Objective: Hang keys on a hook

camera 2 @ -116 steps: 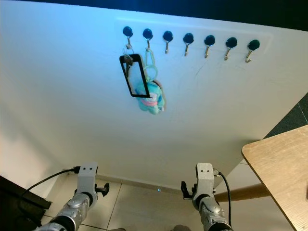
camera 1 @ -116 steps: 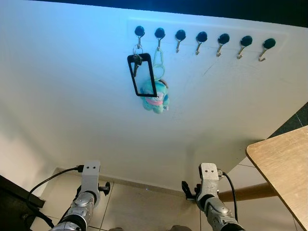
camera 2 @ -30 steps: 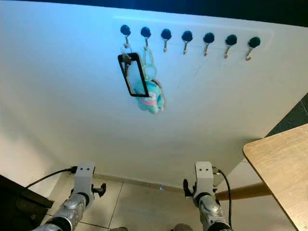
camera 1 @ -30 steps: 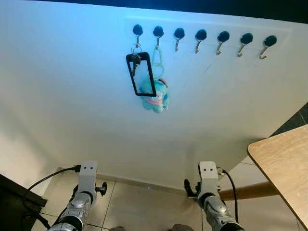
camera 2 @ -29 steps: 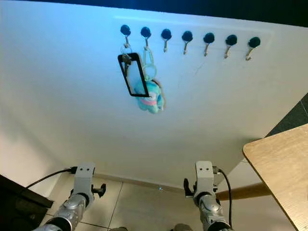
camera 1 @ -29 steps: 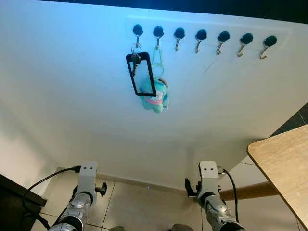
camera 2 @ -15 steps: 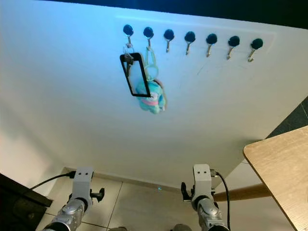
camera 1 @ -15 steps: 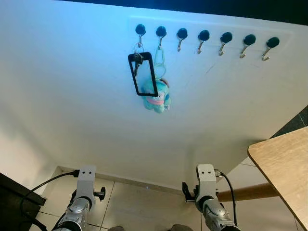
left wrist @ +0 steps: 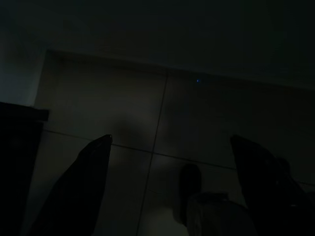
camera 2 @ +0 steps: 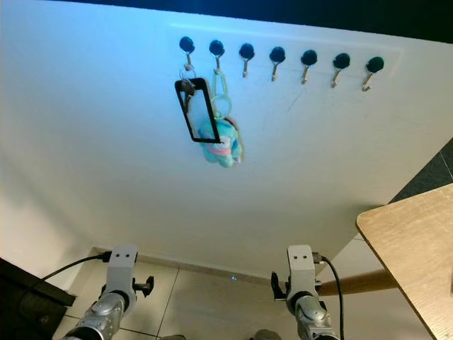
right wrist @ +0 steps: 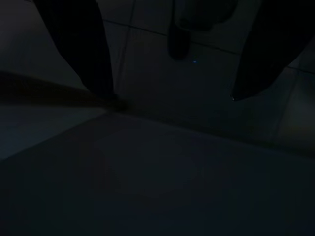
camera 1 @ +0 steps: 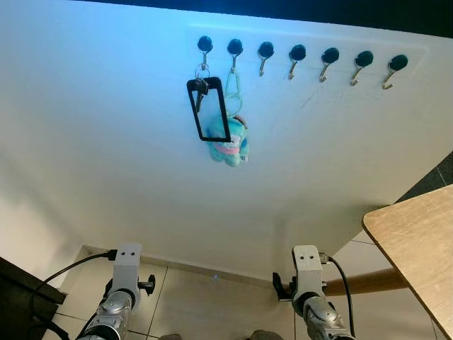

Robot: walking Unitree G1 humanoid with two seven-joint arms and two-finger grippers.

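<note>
Nothing much has changed; your keys [camera 1: 201, 88] still hang on the first hook [camera 1: 204, 44]; the job looks done; left gripper [left wrist: 167, 182] and right gripper [right wrist: 172, 54] hang low, fingers spread, empty.

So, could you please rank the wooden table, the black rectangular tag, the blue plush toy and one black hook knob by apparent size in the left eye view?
1. Wooden table, largest, though cut off by the frame and nearer the camera.
2. Black rectangular tag.
3. Blue plush toy, partly behind the tag, so close to it.
4. Black hook knob, smallest.
</note>
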